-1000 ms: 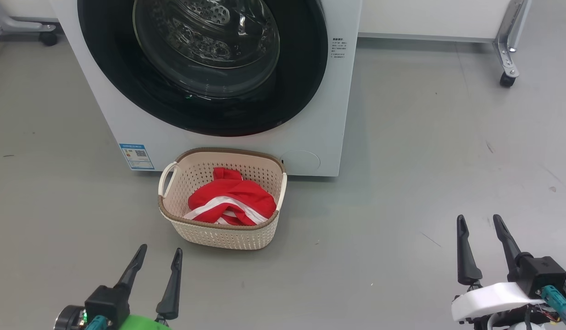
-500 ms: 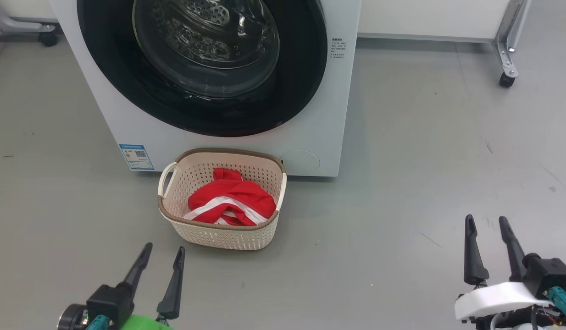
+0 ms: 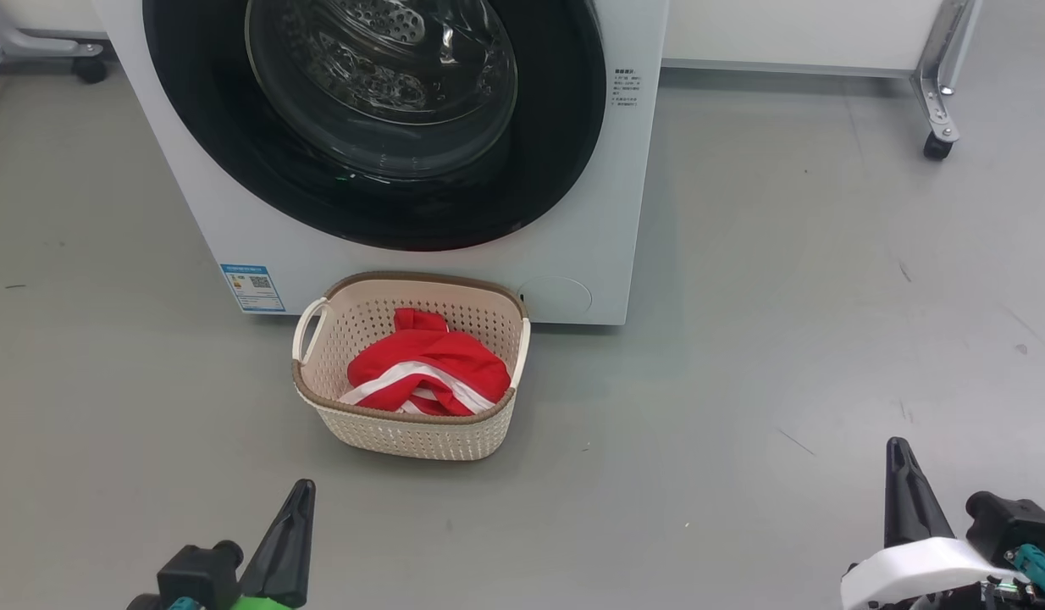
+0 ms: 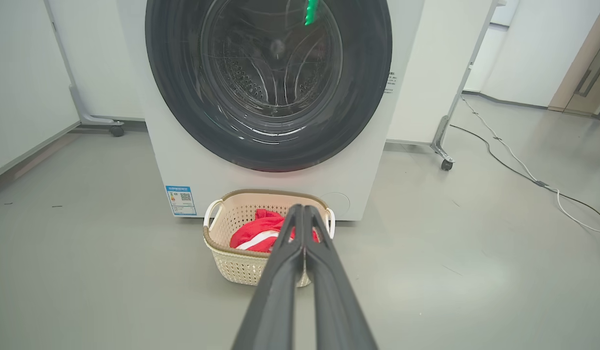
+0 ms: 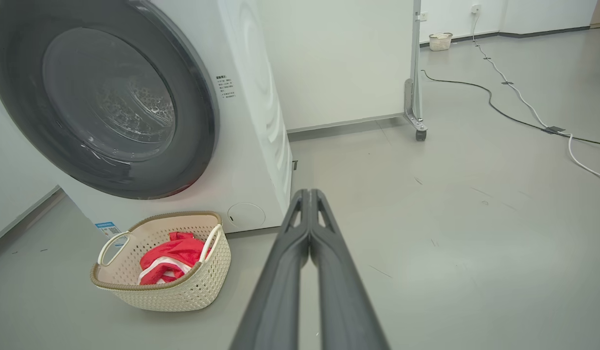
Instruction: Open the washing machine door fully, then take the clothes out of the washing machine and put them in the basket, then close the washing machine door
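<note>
Two tools, both closed on nothing. The left tool [image 3: 301,501] sits at the lower left of the head view and the right tool [image 3: 902,462] at the lower right, each with its dark fingers pressed together and pointing up the frame. In both wrist views the fingers meet at the tips with no cloth caught between them.

The clothes [image 3: 429,368], red with white stripes, lie bunched inside the basket [image 3: 404,436]. The basket stands on the floor [image 3: 743,381] just in front of the washing machine [image 3: 616,212], below the lower edge of the washing machine door [image 3: 378,110]. The door looks flush against the white front. The perforated steel drum is visible through its glass, but reflections keep me from telling whether anything is left inside.

Basket and door both lie up-frame of the left tool and slightly to its right. In the left wrist view they are almost in line with its fingers, whose tips overlap the basket's near rim. The right tool is well apart at the lower right of the head view, and in its wrist view its fingers aim past the machine's corner at bare floor. The left arm is therefore the nearer one. The basket's long axis runs across the head view, with a handle at each end.

By my reading all three steps are done. If the door needed a last press, the left arm would have the shorter path.
</note>
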`<state>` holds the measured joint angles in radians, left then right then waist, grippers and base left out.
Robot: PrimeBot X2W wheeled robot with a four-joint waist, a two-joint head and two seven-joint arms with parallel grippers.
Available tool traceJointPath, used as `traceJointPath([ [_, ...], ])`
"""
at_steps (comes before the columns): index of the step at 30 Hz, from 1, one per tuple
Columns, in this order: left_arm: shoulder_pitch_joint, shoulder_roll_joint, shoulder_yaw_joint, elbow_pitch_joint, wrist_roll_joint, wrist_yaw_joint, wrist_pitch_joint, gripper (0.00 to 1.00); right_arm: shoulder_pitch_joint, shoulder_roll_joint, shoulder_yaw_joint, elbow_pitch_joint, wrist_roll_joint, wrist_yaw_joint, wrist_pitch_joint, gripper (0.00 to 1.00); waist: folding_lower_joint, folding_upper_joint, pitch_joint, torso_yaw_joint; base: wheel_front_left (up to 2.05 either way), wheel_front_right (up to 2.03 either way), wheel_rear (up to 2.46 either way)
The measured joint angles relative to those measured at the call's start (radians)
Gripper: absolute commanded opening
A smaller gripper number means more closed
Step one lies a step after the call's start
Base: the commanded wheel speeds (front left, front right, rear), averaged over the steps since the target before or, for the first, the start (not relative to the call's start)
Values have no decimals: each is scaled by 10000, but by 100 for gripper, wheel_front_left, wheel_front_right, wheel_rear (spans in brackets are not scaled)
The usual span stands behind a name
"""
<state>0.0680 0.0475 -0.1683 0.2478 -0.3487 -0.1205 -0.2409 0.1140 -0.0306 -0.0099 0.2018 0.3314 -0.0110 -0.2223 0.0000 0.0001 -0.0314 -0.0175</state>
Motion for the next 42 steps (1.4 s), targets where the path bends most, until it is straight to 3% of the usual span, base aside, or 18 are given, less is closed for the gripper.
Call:
traceJointPath([
  [42, -169, 4, 746, -29, -5022, 0, 1227, 0, -685, -2, -608, 426, 4884, 453, 1480, 0, 0, 0, 130, 59, 0, 0, 0],
])
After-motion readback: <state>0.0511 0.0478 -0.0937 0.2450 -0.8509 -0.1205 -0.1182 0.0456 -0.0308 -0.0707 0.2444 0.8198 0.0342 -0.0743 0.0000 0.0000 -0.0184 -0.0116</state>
